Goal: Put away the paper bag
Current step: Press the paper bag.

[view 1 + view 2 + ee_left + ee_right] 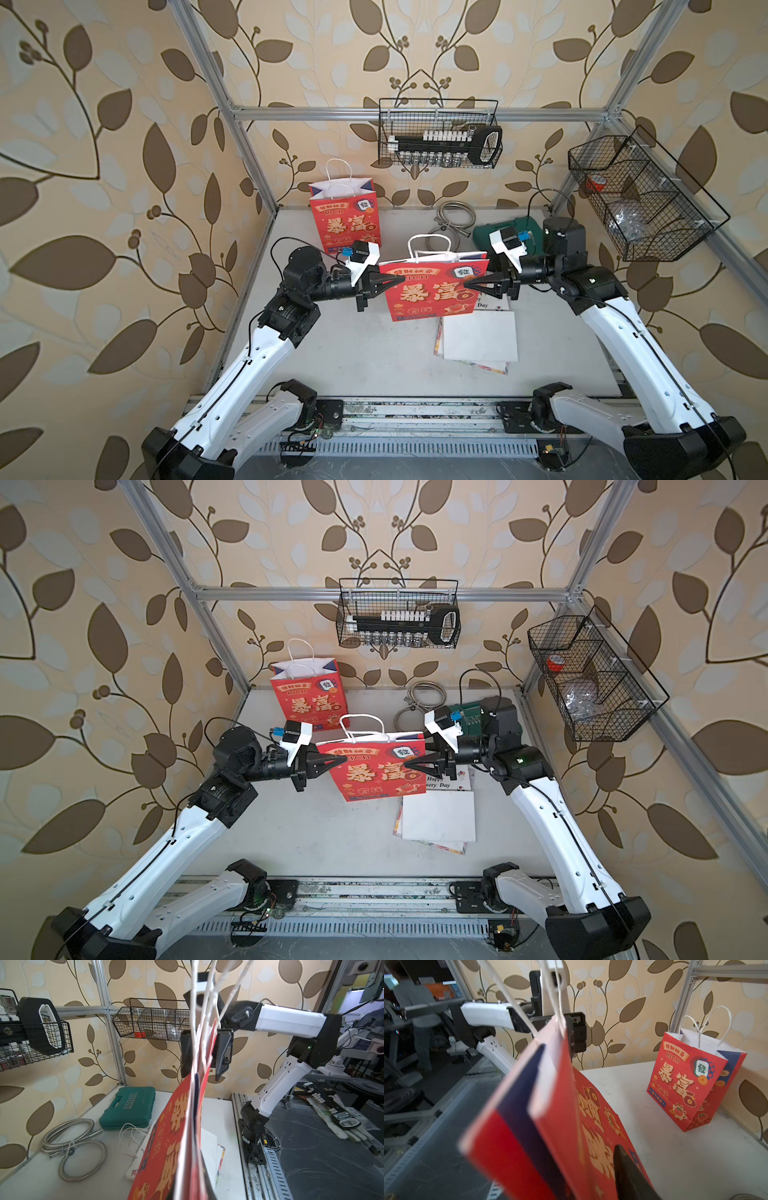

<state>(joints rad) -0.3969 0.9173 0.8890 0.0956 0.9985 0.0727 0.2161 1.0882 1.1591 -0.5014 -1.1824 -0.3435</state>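
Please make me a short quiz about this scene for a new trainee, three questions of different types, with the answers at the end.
1. True or false: the left gripper is shut on the flattened paper bag.
2. How is the second paper bag, at the back of the table, placed? A: lying flat. B: standing upright with its top open. C: hanging from a hook.
3. What colour is the tool case on the table?

Key: 1 true; 2 B; 3 green.
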